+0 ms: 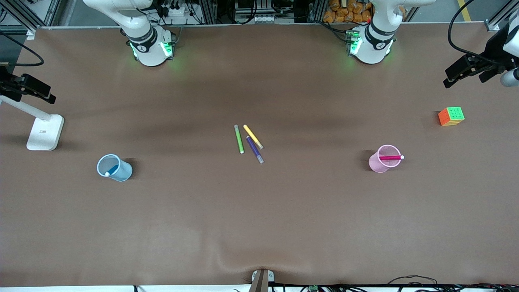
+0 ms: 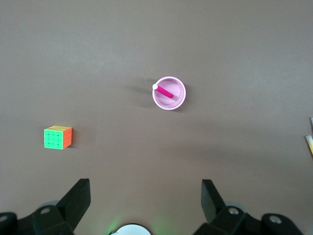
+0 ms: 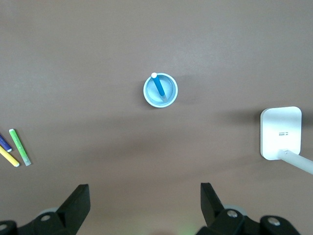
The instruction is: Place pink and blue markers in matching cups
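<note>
The slim magenta-pink marker (image 1: pixel 391 157) leans inside the pale pink tapered cup (image 1: pixel 380 164). The mid-blue marker (image 1: pixel 112 170) leans inside the light blue cup (image 1: pixel 115 168). Left tool (image 2: pixel 145 201) and right tool (image 3: pixel 145 205) wait high over the tabletop, fingers apart, empty.

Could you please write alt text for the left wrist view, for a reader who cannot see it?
A pink marker leans inside a pale pink cup standing upright on a brown table, seen from straight above. A multicoloured puzzle cube sits apart from the cup, and the left claw hangs open and empty above the table.
</note>
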Robot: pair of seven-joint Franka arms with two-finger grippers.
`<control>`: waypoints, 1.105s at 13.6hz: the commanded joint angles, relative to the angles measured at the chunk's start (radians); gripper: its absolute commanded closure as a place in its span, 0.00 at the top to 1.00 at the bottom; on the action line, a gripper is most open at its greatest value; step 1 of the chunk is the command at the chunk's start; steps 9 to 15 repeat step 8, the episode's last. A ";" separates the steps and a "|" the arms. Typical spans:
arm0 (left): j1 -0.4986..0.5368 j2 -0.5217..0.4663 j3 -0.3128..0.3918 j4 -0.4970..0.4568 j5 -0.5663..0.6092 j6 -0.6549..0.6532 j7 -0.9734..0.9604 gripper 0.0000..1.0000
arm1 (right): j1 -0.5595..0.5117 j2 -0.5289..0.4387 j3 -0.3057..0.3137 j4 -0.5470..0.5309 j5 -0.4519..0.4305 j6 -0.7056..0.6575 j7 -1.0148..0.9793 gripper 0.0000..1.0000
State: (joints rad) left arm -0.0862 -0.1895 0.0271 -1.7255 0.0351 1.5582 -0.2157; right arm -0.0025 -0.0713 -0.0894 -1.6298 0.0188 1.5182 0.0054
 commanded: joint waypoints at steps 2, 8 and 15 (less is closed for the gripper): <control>-0.006 0.025 0.004 0.040 -0.008 -0.023 0.022 1.00 | -0.004 -0.019 0.000 -0.005 0.015 -0.003 0.002 1.00; -0.010 0.032 -0.016 0.055 -0.004 -0.036 0.030 1.00 | 0.006 -0.018 0.005 0.025 0.023 -0.016 -0.004 1.00; -0.010 0.032 -0.016 0.055 -0.004 -0.036 0.030 1.00 | 0.006 -0.018 0.005 0.025 0.023 -0.016 -0.004 1.00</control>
